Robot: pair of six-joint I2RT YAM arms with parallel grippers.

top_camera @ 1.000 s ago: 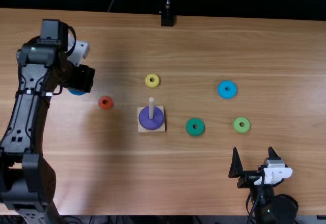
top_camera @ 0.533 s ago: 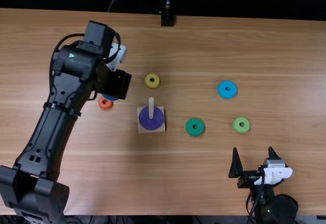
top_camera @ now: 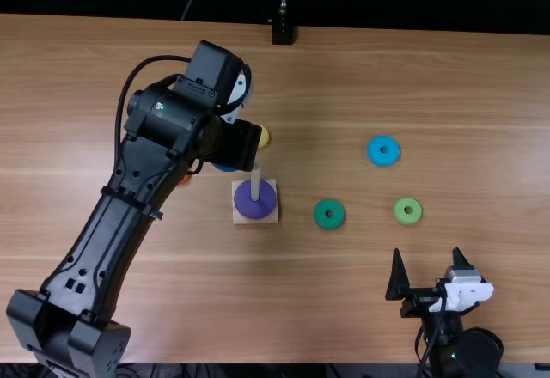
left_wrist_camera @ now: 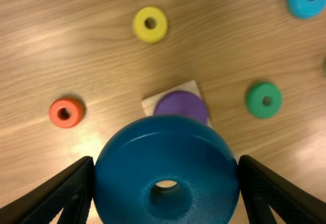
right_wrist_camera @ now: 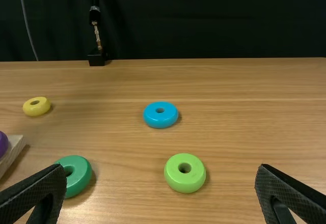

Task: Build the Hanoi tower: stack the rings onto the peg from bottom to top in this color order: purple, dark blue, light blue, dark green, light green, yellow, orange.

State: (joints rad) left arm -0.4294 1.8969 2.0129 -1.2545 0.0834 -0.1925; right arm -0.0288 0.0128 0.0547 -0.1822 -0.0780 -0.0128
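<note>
The purple ring [top_camera: 255,199] lies around the peg [top_camera: 255,182] on its square wooden base. My left gripper [top_camera: 232,160] is over the table just behind and left of the peg, partly hiding the dark blue ring [top_camera: 224,168]. In the left wrist view my left gripper [left_wrist_camera: 167,175] is shut on the dark blue ring [left_wrist_camera: 163,147], one finger at each side, above the table. At the front right, my right gripper [top_camera: 431,273] stands open and holds nothing; in the right wrist view the right gripper [right_wrist_camera: 158,186] has its fingers wide apart.
Loose on the table are the yellow ring [left_wrist_camera: 150,24], orange ring [left_wrist_camera: 66,112], dark green ring [top_camera: 329,214], light green ring [top_camera: 407,210] and light blue ring [top_camera: 383,150]. A black stand [top_camera: 282,33] is at the back edge.
My left arm has swung right from the table's left side, carrying the dark blue ring close to the peg. It now partly covers the yellow and orange rings. The right arm has stayed still.
</note>
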